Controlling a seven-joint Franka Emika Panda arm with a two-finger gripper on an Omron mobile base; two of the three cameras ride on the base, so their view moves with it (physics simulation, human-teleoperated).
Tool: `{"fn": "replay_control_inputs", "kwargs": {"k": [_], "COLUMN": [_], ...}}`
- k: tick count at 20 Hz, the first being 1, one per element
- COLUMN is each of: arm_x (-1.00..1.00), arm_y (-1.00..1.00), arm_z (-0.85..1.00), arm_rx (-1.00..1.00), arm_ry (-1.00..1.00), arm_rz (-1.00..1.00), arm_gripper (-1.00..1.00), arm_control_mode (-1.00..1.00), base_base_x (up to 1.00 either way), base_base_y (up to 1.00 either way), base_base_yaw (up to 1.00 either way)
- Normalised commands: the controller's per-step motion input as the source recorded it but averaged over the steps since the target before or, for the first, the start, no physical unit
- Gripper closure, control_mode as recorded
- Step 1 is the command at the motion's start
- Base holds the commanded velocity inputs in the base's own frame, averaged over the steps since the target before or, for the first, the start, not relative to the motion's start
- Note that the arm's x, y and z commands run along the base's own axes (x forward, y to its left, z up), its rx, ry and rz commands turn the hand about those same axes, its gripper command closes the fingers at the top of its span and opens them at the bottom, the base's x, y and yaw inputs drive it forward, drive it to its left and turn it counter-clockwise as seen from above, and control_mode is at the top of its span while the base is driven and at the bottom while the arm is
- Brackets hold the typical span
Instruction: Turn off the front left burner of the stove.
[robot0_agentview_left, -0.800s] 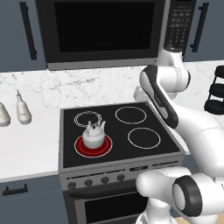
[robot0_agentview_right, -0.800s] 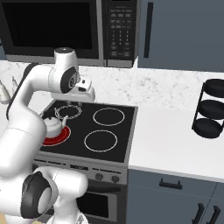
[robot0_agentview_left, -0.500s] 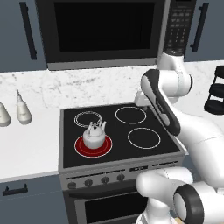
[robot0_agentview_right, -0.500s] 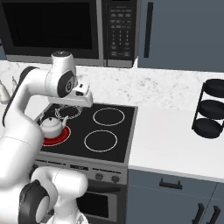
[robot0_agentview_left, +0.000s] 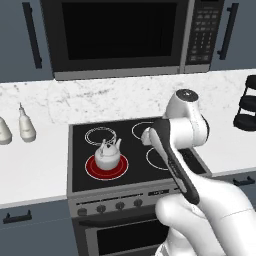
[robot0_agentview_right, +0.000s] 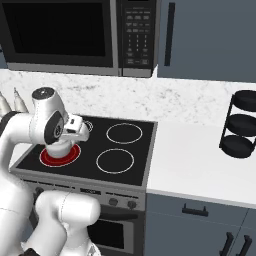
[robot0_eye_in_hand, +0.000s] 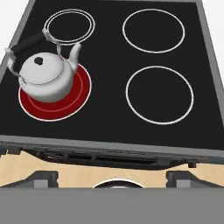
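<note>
The stove (robot0_agentview_left: 80, 145) has a flat black glass top, and its front left burner (robot0_agentview_left: 106, 174) glows red inside a thin white ring. A small white kettle (robot0_agentview_left: 108, 154) stands on that burner (robot0_eye_in_hand: 54, 110). Small dark knobs (robot0_agentview_left: 101, 208) line the grey front panel. My gripper (robot0_eye_in_hand: 113, 179) hangs above the stove's front edge, near its middle and right of the kettle (robot0_eye_in_hand: 43, 78). It is open with nothing between its wide-apart fingertips (robot0_eye_in_hand: 41, 177). In the right base view my arm hides part of the red burner (robot0_agentview_right: 50, 158).
Three unlit white-outline rings (robot0_eye_in_hand: 159, 94) mark the rest of the glass. A black microwave (robot0_agentview_left: 125, 37) hangs over the stove. Two white bottles (robot0_agentview_left: 26, 127) stand on the left counter, and a black tiered rack (robot0_agentview_right: 242, 125) on the right counter.
My arm has folded downward, bringing the hand lower over the stove and closer to its front. The kettle and the glowing burner are as before.
</note>
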Motion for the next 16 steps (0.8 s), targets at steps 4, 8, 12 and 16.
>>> {"fn": "replay_control_inputs", "kwargs": {"k": [4, 8, 12, 16], "arm_x": [-0.17, -0.08, -0.01, 0.0], "arm_y": [0.57, 0.54, 0.34, 0.25], "arm_z": [-0.46, -0.22, -0.16, -0.19], "arm_rx": [-0.05, -0.05, -0.02, 0.0], "arm_ry": [-0.19, -0.1, -0.03, 0.0], "arm_rz": [0.0, 0.0, -0.03, -0.09], "arm_gripper": [-1.0, -1.0, -1.0, -1.0], "arm_control_mode": [-1.0, -1.0, -1.0, -1.0], "base_base_x": [0.0, 0.0, 0.0, 0.0], "base_base_y": [0.0, 0.0, 0.0, 0.0], "base_base_yaw": [0.0, 0.0, 0.0, 0.0]}}
